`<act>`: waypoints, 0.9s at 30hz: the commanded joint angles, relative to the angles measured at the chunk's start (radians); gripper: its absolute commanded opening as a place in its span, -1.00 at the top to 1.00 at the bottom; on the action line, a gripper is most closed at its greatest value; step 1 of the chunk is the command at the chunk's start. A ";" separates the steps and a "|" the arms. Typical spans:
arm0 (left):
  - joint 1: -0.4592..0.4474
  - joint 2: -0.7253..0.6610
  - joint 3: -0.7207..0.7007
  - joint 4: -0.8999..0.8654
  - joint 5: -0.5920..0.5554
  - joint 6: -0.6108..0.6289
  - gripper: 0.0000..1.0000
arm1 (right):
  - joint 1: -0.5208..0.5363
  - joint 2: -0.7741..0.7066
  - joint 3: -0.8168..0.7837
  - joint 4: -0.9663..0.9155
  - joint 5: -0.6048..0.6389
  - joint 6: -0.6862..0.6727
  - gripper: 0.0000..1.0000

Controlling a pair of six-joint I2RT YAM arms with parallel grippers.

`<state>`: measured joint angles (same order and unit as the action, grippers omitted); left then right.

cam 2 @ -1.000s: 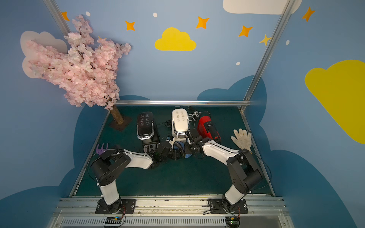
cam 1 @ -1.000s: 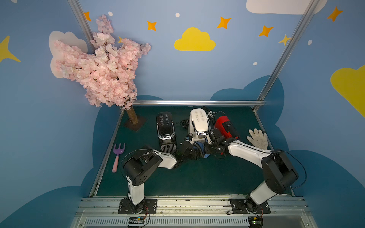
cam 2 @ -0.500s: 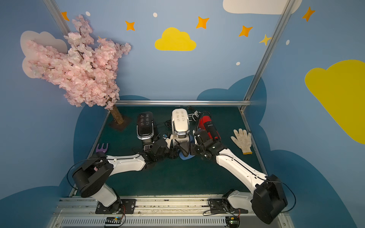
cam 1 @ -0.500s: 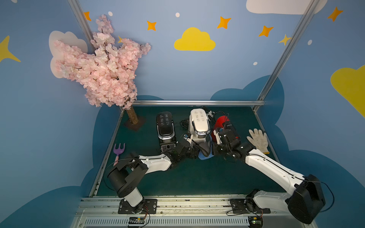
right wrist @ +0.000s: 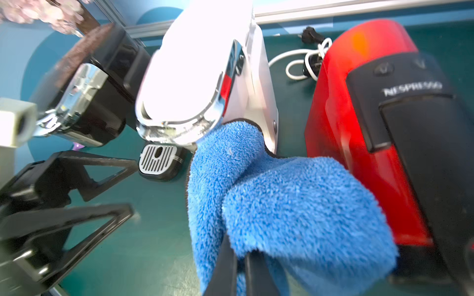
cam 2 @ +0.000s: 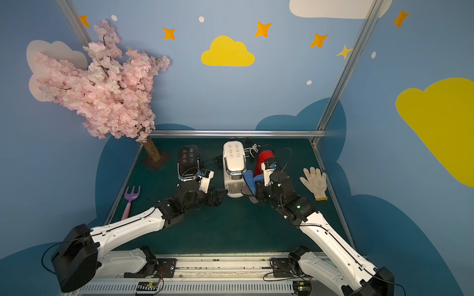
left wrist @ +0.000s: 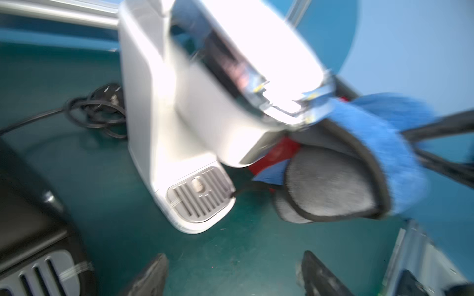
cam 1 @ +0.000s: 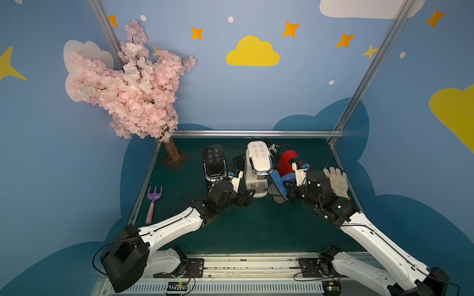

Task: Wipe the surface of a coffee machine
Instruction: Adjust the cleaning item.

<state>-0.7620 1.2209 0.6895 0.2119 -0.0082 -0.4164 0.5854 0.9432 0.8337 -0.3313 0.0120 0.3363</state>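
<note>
— Right wrist view: right tool clenches a blue cloth against the cream coffee machine, just beside the red machine.
— Risk?
— Left tool gapes empty, bracing nothing; a hard push could topple the coffee machine.

Both top views: high over the near edge, looking down and far, whole tabletop shared. Wrist views: low, very close, both catch the coffee machine from opposite sides.

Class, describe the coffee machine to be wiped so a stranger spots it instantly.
By the back rail of the green table stand three machines. The coffee machine is the middle one, cream-white between a black machine and a red machine.
</note>
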 commanded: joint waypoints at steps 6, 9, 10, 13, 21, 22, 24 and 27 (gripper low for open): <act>0.078 0.028 0.072 0.094 0.464 -0.006 -0.70 | -0.084 0.008 0.102 0.066 -0.249 -0.031 1.00; 0.111 0.041 0.098 0.154 0.565 -0.068 -0.71 | -0.090 0.033 0.164 -0.001 -0.308 -0.076 1.00; 0.119 0.042 0.115 0.156 0.587 -0.085 -0.72 | -0.091 0.037 0.175 -0.016 -0.323 -0.089 1.00; 0.123 0.045 0.185 0.119 0.633 -0.095 -0.74 | -0.091 0.023 0.169 -0.026 -0.358 -0.112 1.00; 0.140 0.094 0.318 0.096 0.743 -0.120 -0.81 | -0.091 -0.014 0.099 0.074 -0.463 -0.108 1.00; 0.139 0.117 0.334 0.084 0.768 -0.110 -0.81 | -0.090 -0.014 0.097 0.089 -0.476 -0.103 1.00; 0.140 0.154 0.360 0.043 0.800 -0.081 -0.79 | -0.093 -0.012 0.099 0.113 -0.498 -0.098 1.00; 0.142 0.195 0.367 0.056 0.841 -0.081 -0.78 | -0.096 -0.004 0.112 0.139 -0.538 -0.086 1.00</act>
<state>-0.6250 1.3819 1.0492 0.2920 0.7513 -0.5140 0.4950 0.9482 0.9333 -0.2676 -0.4572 0.2401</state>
